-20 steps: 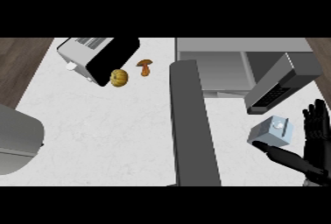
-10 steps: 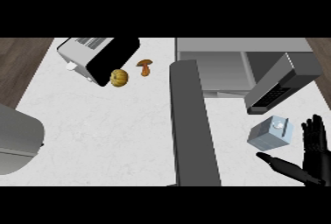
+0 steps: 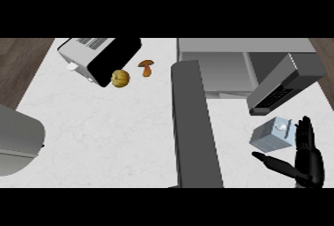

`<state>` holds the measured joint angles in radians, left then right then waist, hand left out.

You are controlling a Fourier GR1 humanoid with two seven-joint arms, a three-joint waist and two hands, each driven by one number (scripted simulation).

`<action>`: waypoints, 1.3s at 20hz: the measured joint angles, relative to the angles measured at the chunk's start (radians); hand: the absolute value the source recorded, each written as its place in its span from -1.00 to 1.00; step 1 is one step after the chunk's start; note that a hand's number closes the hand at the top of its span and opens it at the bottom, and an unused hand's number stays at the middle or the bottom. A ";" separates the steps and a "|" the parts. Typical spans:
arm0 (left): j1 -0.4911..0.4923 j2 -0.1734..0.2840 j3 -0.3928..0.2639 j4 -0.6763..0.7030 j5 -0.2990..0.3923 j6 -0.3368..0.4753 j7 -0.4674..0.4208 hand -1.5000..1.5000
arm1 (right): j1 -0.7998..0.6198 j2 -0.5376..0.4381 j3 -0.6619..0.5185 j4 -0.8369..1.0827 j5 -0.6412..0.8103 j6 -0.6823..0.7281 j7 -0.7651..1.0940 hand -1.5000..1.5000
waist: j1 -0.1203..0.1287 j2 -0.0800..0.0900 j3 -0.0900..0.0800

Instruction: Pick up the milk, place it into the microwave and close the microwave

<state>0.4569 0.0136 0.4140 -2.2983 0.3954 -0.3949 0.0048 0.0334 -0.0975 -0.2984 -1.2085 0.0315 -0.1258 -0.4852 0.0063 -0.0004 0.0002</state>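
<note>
1. My right hand (image 3: 306, 161) shows at the lower right of the counter (image 3: 117, 132), fingers straight and pointing up, thumb spread out to the left. It holds nothing.
2. The milk (image 3: 272, 134) is a small pale blue carton with a white cap. It sits on the counter just in front of my hand, in the gap between thumb and fingers. My fingers lie right alongside its right edge; I cannot tell whether they touch it.
3. The microwave (image 3: 218, 73) stands at the top right, its cavity open toward me. Its door (image 3: 194, 128) swings out as a long dark slab running down the middle of the view, to the left of the milk.
4. By my reckoning nothing of the task is done yet: the milk is not grasped, not lifted, not inside, and the door is open.
5. What is left is the whole chain: close my fingers round the carton, carry it up into the cavity, let go, then push the door shut.
6. Off to the upper left, well apart, are a toaster (image 3: 98, 55), a small pumpkin (image 3: 120, 78) and a mushroom (image 3: 147, 67); none of them concern me.
7. My left hand does not show.
</note>
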 measured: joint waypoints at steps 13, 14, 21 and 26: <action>0.019 -0.003 0.043 -0.023 0.054 -0.034 0.027 -1.00 | -0.201 -0.110 -0.072 0.476 -0.019 0.036 -0.260 1.00 | 0.004 0.001 0.000; 0.025 -0.005 0.046 -0.026 0.056 -0.040 0.027 -1.00 | -0.223 -0.115 -0.074 0.505 -0.022 0.043 -0.273 1.00 | 0.005 0.001 0.000; 0.045 -0.008 0.032 -0.003 0.044 -0.046 -0.015 -1.00 | -0.293 -0.120 -0.056 0.603 0.014 -0.001 -0.419 1.00 | 0.005 0.000 -0.002; 0.051 0.007 0.051 0.000 0.070 -0.062 -0.014 -1.00 | -0.375 -0.120 -0.033 0.687 0.038 0.025 -0.497 1.00 | 0.013 0.001 -0.004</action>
<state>0.5083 0.0210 0.4650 -2.2981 0.4656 -0.4572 -0.0087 -0.3413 -0.2177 -0.3315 -0.5215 0.0691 -0.1011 -0.9821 0.0197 0.0007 -0.0033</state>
